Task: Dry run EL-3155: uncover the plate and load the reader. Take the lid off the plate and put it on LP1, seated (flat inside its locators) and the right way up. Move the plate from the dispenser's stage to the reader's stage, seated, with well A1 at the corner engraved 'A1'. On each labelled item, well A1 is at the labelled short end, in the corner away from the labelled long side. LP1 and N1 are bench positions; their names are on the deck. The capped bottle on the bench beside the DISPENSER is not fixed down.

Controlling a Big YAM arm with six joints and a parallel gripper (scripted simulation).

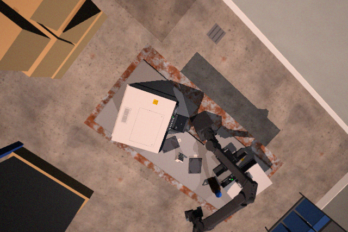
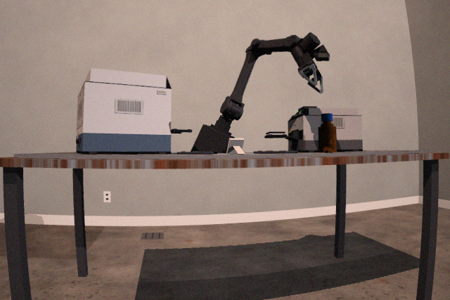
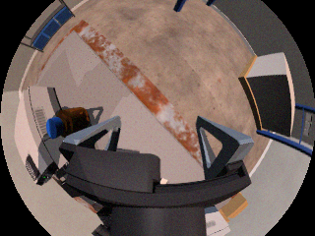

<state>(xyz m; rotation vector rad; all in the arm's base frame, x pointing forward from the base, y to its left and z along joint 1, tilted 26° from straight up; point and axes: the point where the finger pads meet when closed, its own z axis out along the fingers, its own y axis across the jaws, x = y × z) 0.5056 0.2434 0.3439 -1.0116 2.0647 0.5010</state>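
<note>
My gripper (image 2: pixel 315 80) is open and empty. It hangs high above the right end of the bench, in front and to the left of the brown capped bottle (image 2: pixel 327 133). From above, my gripper (image 1: pixel 192 214) sits just past the bench's front edge. In the wrist view the open fingers frame the bench edge and floor, with the bottle (image 3: pixel 66 121) to their left. The dispenser (image 2: pixel 319 125) stands at the right, with its stage (image 2: pixel 275 135) sticking out to the left. The lidded plate on it is too small to make out. The arm partly hides this stage (image 1: pixel 222 170) from above. The reader (image 1: pixel 143 117) is the large white box at the left, with its stage (image 1: pixel 179 123) beside it.
Two dark bench nests (image 1: pixel 170 143) (image 1: pixel 194 165) lie between the machines; their names are unreadable. A small white card (image 1: pixel 180 157) stands between them. The bottle (image 1: pixel 215 186) stands close to the dispenser's front. The arm's base (image 1: pixel 203 123) is at the bench's back middle.
</note>
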